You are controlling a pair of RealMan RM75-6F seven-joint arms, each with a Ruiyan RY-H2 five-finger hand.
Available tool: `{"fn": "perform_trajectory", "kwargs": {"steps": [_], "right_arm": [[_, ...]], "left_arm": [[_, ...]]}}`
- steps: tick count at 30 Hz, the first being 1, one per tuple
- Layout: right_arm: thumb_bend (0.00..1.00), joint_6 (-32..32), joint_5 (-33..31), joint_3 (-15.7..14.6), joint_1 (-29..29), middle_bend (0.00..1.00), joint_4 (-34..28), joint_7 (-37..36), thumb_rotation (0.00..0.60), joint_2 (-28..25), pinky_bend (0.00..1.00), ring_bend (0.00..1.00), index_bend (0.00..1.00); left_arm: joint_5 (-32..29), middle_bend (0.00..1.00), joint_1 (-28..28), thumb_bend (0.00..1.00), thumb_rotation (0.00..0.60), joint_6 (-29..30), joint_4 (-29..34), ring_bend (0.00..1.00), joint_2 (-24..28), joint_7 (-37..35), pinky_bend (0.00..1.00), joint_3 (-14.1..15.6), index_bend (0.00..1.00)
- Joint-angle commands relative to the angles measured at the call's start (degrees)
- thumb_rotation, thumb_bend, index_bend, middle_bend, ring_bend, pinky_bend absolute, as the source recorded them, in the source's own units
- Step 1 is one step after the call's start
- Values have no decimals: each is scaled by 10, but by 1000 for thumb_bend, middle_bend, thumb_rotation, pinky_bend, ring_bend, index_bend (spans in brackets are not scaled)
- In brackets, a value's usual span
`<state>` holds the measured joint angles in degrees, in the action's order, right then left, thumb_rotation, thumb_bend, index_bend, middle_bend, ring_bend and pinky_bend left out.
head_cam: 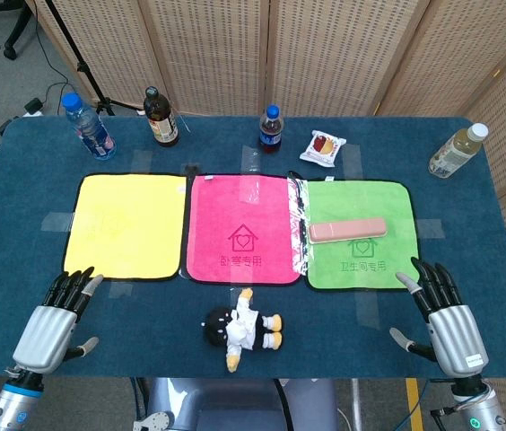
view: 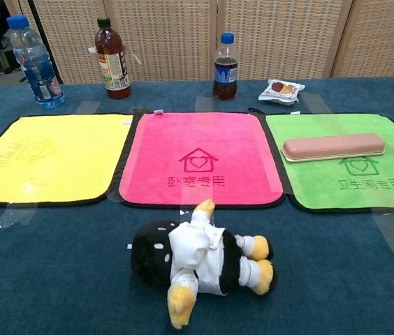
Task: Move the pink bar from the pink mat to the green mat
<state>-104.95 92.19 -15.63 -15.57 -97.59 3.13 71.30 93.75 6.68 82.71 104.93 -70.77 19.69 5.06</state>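
The pink bar (head_cam: 346, 231) (view: 333, 146) lies flat across the green mat (head_cam: 361, 260) (view: 337, 185), near its left side. The pink mat (head_cam: 244, 229) (view: 197, 157) beside it has nothing on it. My right hand (head_cam: 446, 323) hangs at the table's near right corner, fingertips right by the green mat's near right corner, fingers spread and empty. My left hand (head_cam: 54, 321) hovers at the near left corner below the yellow mat (head_cam: 127, 224), open and empty too. Neither hand shows in the chest view.
A stuffed penguin toy (head_cam: 239, 328) (view: 197, 262) lies in front of the pink mat. Along the far edge stand a water bottle (head_cam: 87, 126), a dark bottle (head_cam: 161, 118), a cola bottle (head_cam: 271, 130), a snack packet (head_cam: 323, 146) and a tea bottle (head_cam: 457, 151).
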Motion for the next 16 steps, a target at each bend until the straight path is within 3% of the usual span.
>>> {"fn": "perform_trajectory", "kwargs": {"steps": [1, 16], "right_arm": [[0, 6, 13, -17, 23, 0, 24, -14, 600, 1, 0, 0, 125], [0, 49, 36, 9, 43, 0, 8, 19, 600, -4, 0, 0, 83]], "left_arm": [[-1, 0, -7, 121, 600, 6, -3, 0, 2, 10, 22, 3, 35], [20, 0, -15, 120, 600, 19, -2, 0, 9, 14, 22, 5, 35]]}}
